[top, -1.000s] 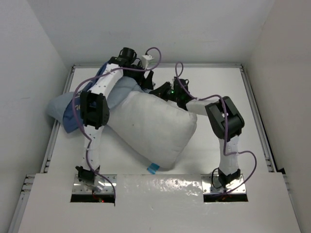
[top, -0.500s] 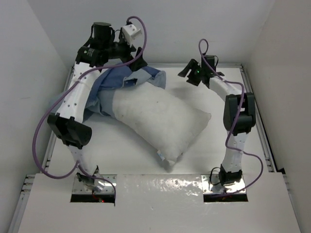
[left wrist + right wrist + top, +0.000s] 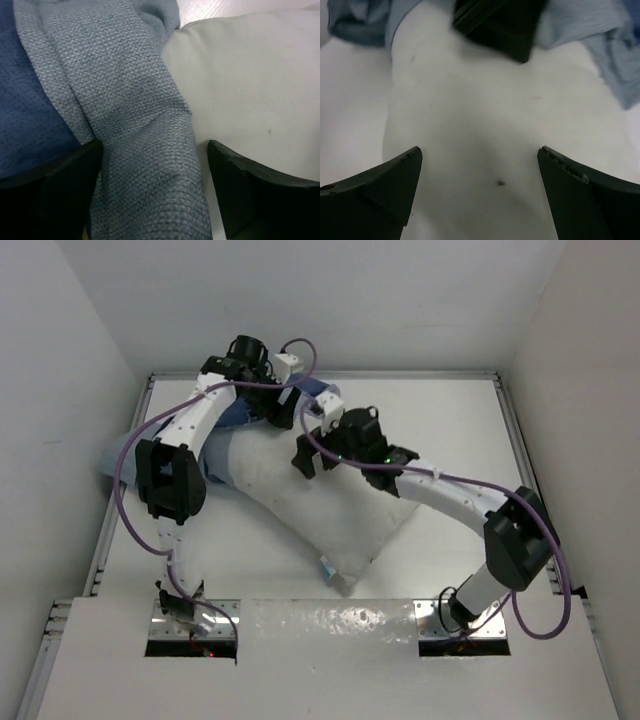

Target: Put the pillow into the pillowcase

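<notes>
Left gripper [image 3: 155, 165] extended far, spread astride a pillowcase [image 3: 115, 75] fold, right gripper [image 3: 477, 170] angled leftward, spread over pillow [image 3: 485, 120]

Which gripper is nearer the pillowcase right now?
Left. The left gripper straddles a fold of the pillowcase, jaws open. The right gripper hangs open over the pillow, with pillowcase cloth only at the far edges of its view.
</notes>
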